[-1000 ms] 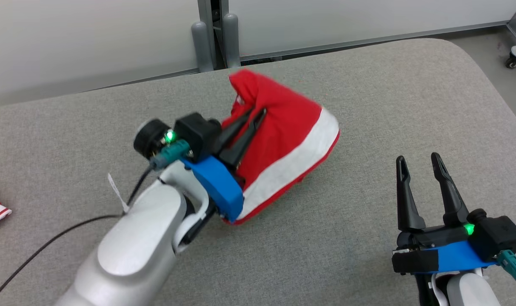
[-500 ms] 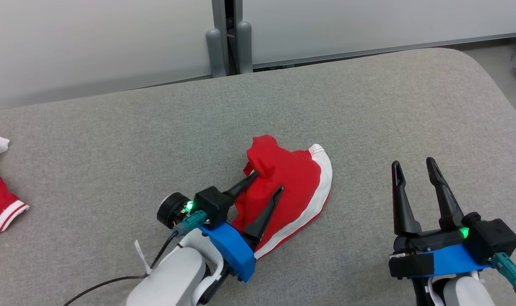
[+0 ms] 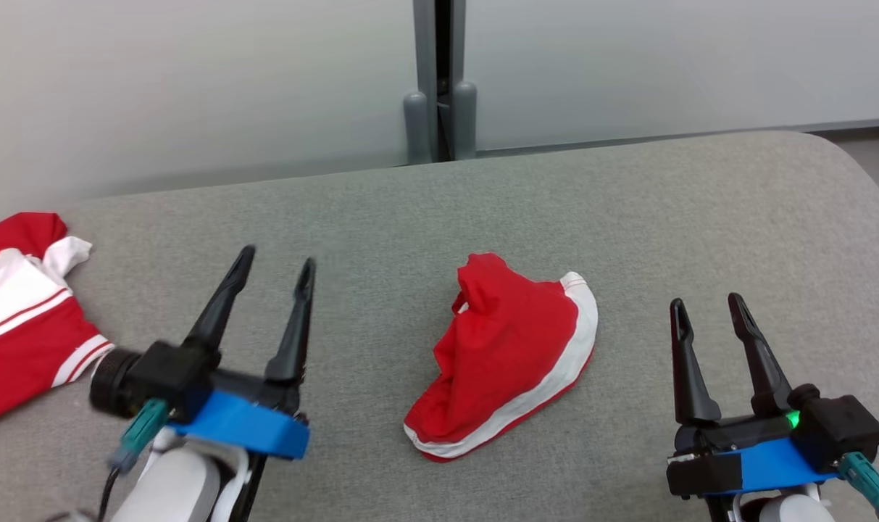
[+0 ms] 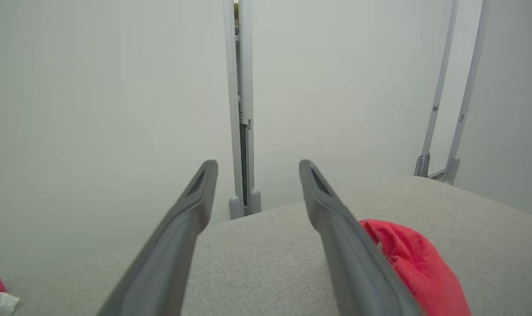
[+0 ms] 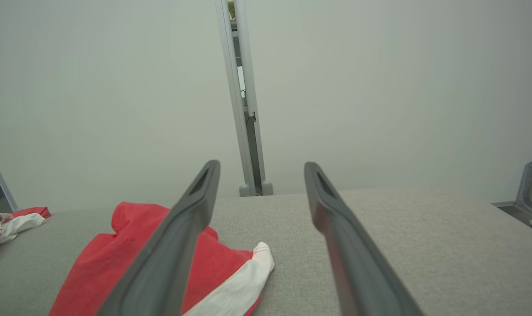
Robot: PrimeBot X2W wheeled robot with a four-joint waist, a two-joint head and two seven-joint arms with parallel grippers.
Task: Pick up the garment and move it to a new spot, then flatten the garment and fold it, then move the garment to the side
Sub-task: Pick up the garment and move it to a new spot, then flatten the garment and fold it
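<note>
The right pincer [image 5: 261, 167] gapes empty over the grey surface [image 5: 415, 245]; one finger partly hides a crumpled red-and-white garment [image 5: 112, 256].

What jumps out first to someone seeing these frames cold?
The red garment, crumpled and edged with a white band, lies in a heap at the middle of the grey padded surface. On either side of it the left claw and right claw stand open and empty, apart from the cloth. A second red-and-white garment lies at the surface's left edge.

Red garment [image 3: 510, 351] — white edge band
</note>
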